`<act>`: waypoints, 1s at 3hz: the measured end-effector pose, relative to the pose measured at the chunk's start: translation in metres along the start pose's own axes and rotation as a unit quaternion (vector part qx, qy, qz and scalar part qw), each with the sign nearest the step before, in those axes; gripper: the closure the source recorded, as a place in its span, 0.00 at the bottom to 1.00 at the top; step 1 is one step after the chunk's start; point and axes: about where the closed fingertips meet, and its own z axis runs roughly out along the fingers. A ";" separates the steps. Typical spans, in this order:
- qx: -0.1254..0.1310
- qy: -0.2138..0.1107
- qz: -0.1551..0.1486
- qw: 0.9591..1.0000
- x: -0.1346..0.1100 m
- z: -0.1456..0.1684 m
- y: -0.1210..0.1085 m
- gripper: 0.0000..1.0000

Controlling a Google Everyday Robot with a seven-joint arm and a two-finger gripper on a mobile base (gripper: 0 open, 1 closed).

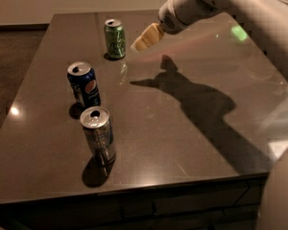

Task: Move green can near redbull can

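Observation:
The green can (114, 39) stands upright at the far left of the dark table (182, 128). The redbull can (99, 134), slim and silver-grey, stands upright near the table's front left. My gripper (140, 43) hangs above the table just to the right of the green can, apart from it, holding nothing, on a white arm (221, 4) that reaches in from the upper right.
A blue Pepsi can (84, 84) stands upright between the green can and the redbull can. The arm's shadow (192, 99) falls across the middle of the table. The table's front edge runs along the bottom, with the floor to the left.

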 end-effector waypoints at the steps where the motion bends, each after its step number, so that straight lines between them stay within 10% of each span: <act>1: -0.011 -0.008 0.010 1.000 -0.017 0.025 0.001 0.00; 3: -0.040 -0.017 0.018 0.999 -0.046 0.065 0.007 0.00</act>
